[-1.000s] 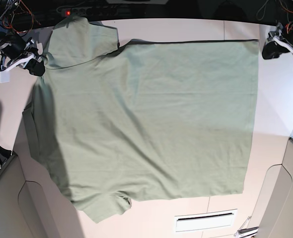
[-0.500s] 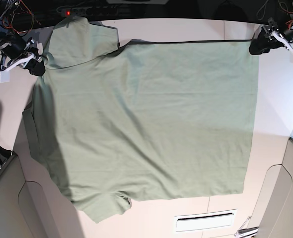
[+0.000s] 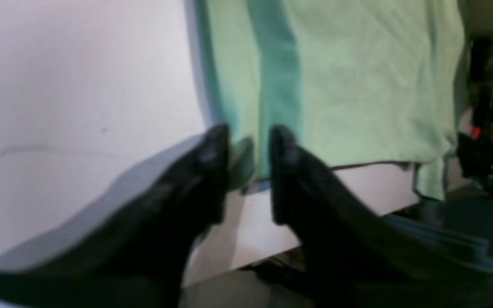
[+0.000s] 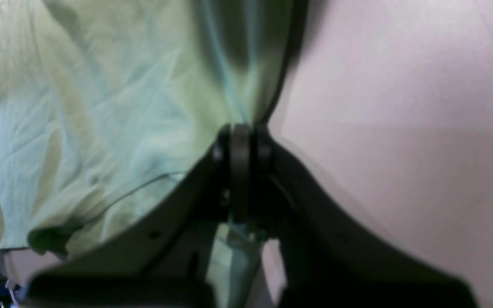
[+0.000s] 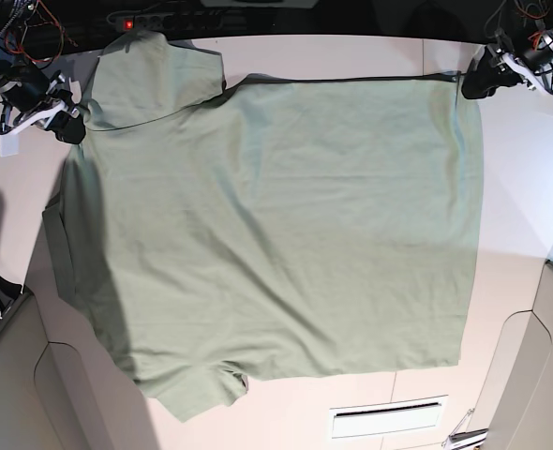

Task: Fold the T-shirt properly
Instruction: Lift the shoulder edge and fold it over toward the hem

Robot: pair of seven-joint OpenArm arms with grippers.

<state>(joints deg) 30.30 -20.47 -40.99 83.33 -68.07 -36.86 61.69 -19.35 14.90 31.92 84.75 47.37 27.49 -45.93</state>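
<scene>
**Both arms at the shirt's far corners, one grip unfinished**

The shirt (image 5: 276, 225) lies spread flat over most of the bench (image 5: 351, 52), its top hem running along the far edge and its sleeves toward the left side. At the far-left corner the right gripper (image 5: 70, 127) has its jaws clenched on the shirt: the wrist view shows cloth gathered into a pinch right at the closed tips (image 4: 240, 141), with folds fanning out from them. At the far-right corner the left gripper (image 5: 473, 86) sits on the hem corner. Its jaws stand a little apart with a small tuck of hem between them (image 3: 250, 154); that view is blurred, and I cannot tell whether the cloth is actually gripped.

The likeliest fault is an uneven lift: if the left jaws take only the thin seam edge, or a single layer, that corner may slip free while the other holds, dragging the shirt askew and creasing it. The pinch on the left side already bunches the fabric, which could carry into the fold.

Bare bench runs down the right side and along the near edge, apart from a slot (image 5: 387, 420) near the near-right corner. The far edge, by contrast, is tight against dark clutter and cables (image 5: 14, 37).
</scene>
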